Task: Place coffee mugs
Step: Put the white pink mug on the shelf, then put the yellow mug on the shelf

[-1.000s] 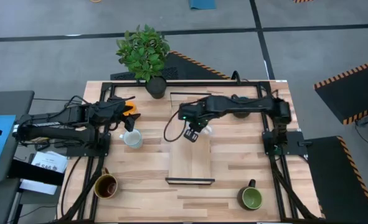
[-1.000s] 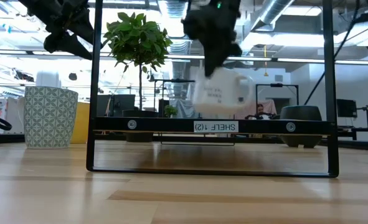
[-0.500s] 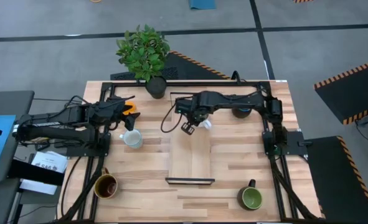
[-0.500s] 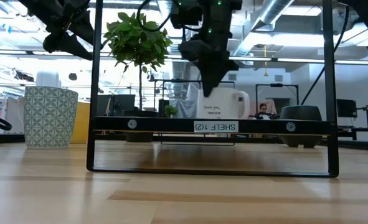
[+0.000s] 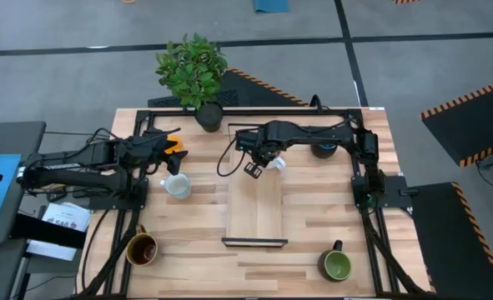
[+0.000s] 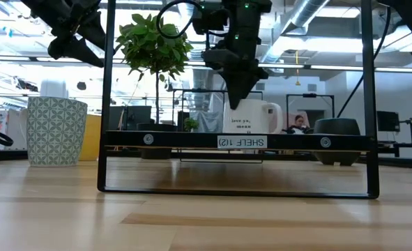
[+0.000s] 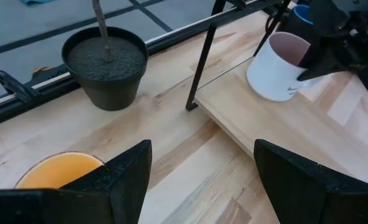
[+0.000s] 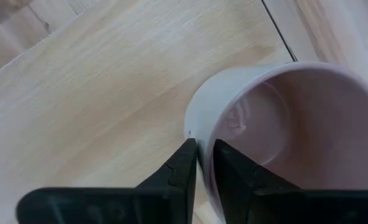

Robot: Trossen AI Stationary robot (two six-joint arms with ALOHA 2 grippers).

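Your right gripper (image 5: pixel 265 160) pinches the rim of the pale pink mug (image 5: pixel 277 163), one finger inside and one outside, with the mug standing upright on the shelf board (image 5: pixel 259 212) near its far end. Ahead of it, the board stretches bare toward the near end, framed by thin black uprights. The low view shows the mug's base resting on the shelf and dark lettering on its side (image 6: pixel 249 118); both wrist views show its pinkish inside (image 8: pixel 283 130). Your left gripper (image 5: pixel 164 155) hangs with fingers spread wide over the orange mug (image 7: pixel 58 169), holding nothing, near the dark plant pot (image 7: pixel 106 67). The white mug (image 5: pixel 178 185) sits just beside that arm; the brown mug (image 5: pixel 142 248) and green mug (image 5: pixel 337 265) stand near the front edge, well apart.
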